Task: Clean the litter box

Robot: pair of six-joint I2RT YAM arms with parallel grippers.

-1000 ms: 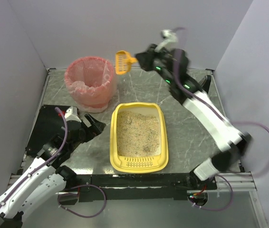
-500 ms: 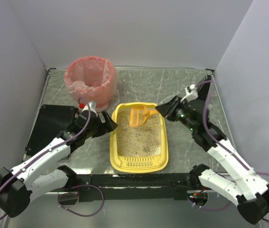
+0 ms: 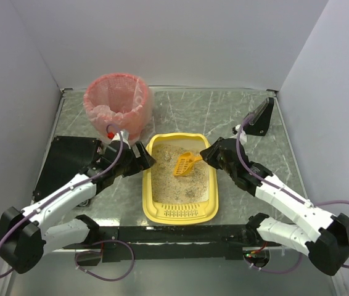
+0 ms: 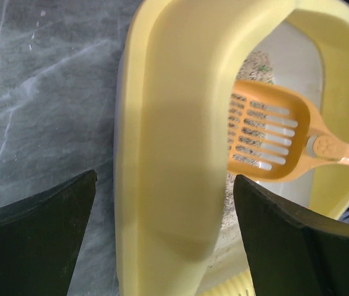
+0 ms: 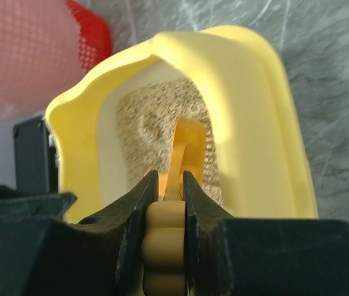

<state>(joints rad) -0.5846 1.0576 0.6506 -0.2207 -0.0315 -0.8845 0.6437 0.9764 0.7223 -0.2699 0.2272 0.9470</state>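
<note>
The yellow litter box [image 3: 208, 161] lies in the middle of the table, slotted lip toward me, with beige litter [image 3: 177, 185] inside. My right gripper [image 3: 210, 156] is shut on the handle of the small orange slotted scoop [image 3: 185, 164], whose blade hangs over the litter near the middle. The right wrist view shows the scoop [image 5: 187, 148] edge-on over the litter box [image 5: 254, 98]. My left gripper [image 3: 142, 159] is open, its jaws straddling the box's left rim [image 4: 174, 154]; the scoop [image 4: 267, 139] shows beyond.
A pink-lined round basket [image 3: 117, 105] stands at the back left, also seen in the right wrist view [image 5: 32, 49]. A black mat [image 3: 63, 160] lies at the left. A black bracket [image 3: 261, 118] sits at the back right.
My right arm has swung down from high at the back and brought the scoop into the litter box, then lower toward the litter. My left gripper has moved up to the box's left rim.
</note>
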